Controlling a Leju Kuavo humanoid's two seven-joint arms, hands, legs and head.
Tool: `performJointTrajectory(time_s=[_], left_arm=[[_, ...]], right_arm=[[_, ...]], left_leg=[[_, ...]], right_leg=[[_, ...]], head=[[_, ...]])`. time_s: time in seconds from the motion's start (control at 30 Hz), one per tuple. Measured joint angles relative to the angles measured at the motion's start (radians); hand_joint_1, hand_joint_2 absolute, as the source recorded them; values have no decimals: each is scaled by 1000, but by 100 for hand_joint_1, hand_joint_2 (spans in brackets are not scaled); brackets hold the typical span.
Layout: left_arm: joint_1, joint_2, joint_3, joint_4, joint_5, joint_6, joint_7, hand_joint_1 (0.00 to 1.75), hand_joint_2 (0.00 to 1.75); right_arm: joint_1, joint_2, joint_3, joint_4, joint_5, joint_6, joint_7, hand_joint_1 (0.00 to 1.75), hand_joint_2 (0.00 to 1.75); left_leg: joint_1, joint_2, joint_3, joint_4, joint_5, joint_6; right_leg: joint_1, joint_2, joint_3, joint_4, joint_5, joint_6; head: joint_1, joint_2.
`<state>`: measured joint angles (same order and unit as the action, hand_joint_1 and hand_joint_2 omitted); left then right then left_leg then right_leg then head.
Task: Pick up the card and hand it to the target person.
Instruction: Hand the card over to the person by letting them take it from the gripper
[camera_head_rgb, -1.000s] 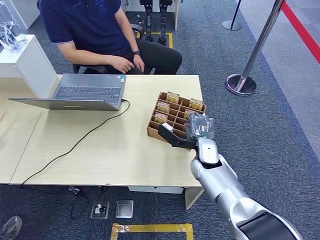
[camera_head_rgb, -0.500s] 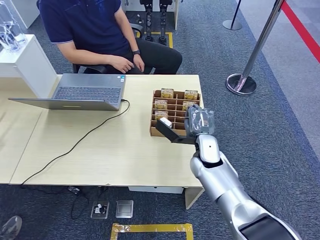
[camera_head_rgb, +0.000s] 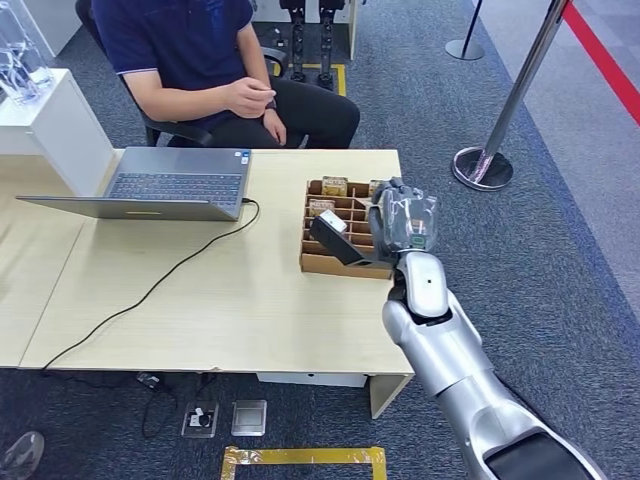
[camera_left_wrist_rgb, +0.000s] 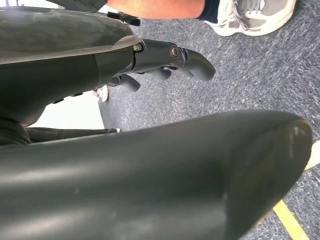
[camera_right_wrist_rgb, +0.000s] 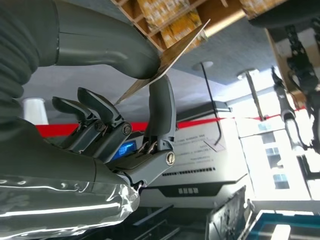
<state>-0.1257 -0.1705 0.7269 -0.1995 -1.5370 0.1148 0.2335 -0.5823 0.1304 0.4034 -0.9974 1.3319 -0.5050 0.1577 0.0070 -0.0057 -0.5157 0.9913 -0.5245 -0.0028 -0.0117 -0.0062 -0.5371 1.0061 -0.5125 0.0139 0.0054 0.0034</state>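
Raised since earlier: right hand (camera_head_rgb: 392, 232) lifted above the cardboard divider tray (camera_head_rgb: 317, 262); seated person's hand (camera_head_rgb: 250, 97) also up.
Thumb and one finger pinch the card (camera_right_wrist_rgb: 166, 56); left hand (camera_left_wrist_rgb: 166, 57) apparently empty, fingers loosely extended.

- Card (camera_right_wrist_rgb: 166, 57): thin and flat, tilted, seen nearly edge-on, white on top; pinched between the right hand's (camera_head_rgb: 404, 228) thumb and a finger, above the divided box.
- Person (camera_head_rgb: 204, 50): seated at the bench's far side in a dark blue shirt, one hand raised.
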Motion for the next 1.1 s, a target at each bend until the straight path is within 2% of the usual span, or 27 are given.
performJointTrajectory(time_s=[0.23, 0.37, 0.47, 0.67, 0.97, 1.0, 1.1], left_arm=[[-6, 0, -3, 0, -8, -2, 2, 0, 0], [-15, 0, -14, 0, -21, -9, 4, 0, 0], [-30, -1, -31, 0, -23, -16, 8, 0, 0], [-39, -3, -46, 0, -23, -15, 15, 0, 0], [-38, -3, -49, 1, -23, -10, 20, 0, 0], [-38, -3, -49, 1, -23, -9, 20, 0, 0], [-37, -3, -49, 1, -23, -7, 19, 0, 0]], right_arm=[[-7, 7, 0, -64, -32, -55, -38, 175, 175], [-47, 31, 1, -56, -108, -135, -101, 175, 175], [-118, 70, 1, -6, -159, -182, -142, 175, 175], [-211, 133, -2, 121, -241, -184, -205, 175, 175], [-283, 200, -2, 270, -266, -186, -213, 175, 175], [-285, 205, -1, 280, -266, -186, -210, 137, 175], [-289, 213, 0, 299, -263, -186, -204, 6, 175]], left_leg=[[0, 0, 0, 0, 0, 0], [0, 0, 0, 0, 0, 0], [0, 0, 0, 0, 0, 0], [0, 0, 0, 0, 0, 0], [0, 0, -2, 0, 0, 0], [0, 1, -2, 0, 0, 0], [0, 1, -2, 0, 0, 0]], right_leg=[[0, 0, 0, 0, 0, 0], [0, 0, 0, 0, 0, 0], [0, 0, 0, 1, 0, 0], [0, 0, 0, 1, 0, 0], [0, 0, -2, 1, 0, 0], [0, 0, -2, 1, 0, 0], [0, 0, -2, 1, 0, 0]], head=[[0, 0], [1, 0], [0, 0], [0, 0], [1, 0], [0, 0], [0, 0]])
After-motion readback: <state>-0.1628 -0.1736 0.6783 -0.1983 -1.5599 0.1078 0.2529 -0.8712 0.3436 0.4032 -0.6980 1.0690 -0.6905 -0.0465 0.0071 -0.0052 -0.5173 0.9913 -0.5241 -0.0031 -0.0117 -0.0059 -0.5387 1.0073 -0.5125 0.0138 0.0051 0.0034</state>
